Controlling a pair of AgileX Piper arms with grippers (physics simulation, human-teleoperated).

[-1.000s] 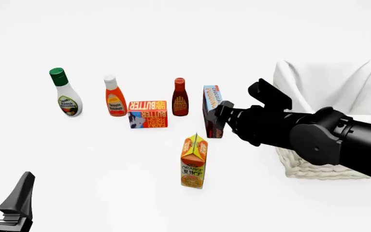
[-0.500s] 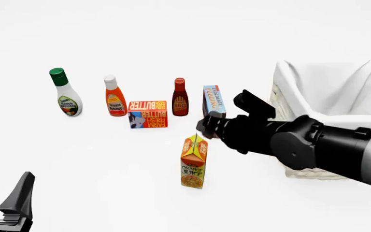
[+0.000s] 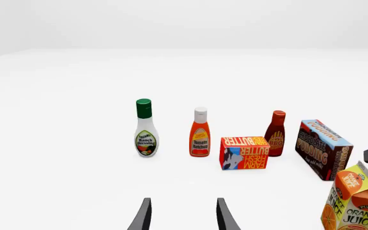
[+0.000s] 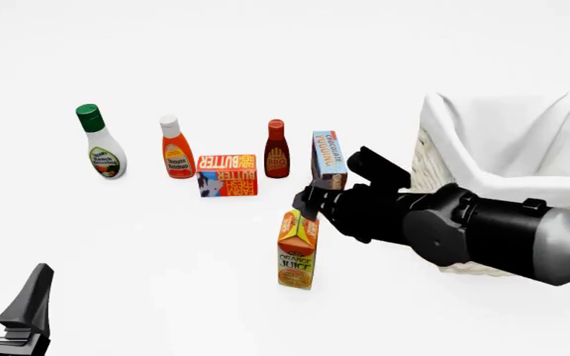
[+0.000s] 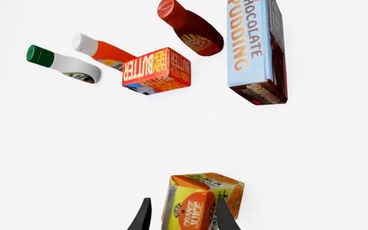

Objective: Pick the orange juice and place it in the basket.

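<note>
While spread over the gabled top of the orange juice (image 4: 298, 249), right gripper (image 5: 181, 216) not yet pinching. Carton upright on table, clear of woven basket (image 4: 444, 256) with cloth liner. Pudding box (image 4: 329, 157) just behind. Left gripper (image 3: 181, 215) spread, well apart.

Desk (image 4: 166, 297): plain white, matt, smooth, no grain. Orange juice (image 4: 298, 248): printed carton, looks like coated paperboard, slight sheen. Butter box (image 4: 226, 175) and pudding box (image 4: 329, 159): printed card, smooth. Ranch bottle (image 4: 100, 142), ketchup bottle (image 4: 175, 148), BBQ bottle (image 4: 277, 150): smooth glossy plastic with paper-like labels. Basket (image 4: 433, 159): rough cream woven wicker; liner (image 4: 493, 133) soft matt white cloth, folded. Right claw (image 5: 182, 218): black, smooth, semi-gloss, hard plastic or painted metal, cannot tell which.
</note>
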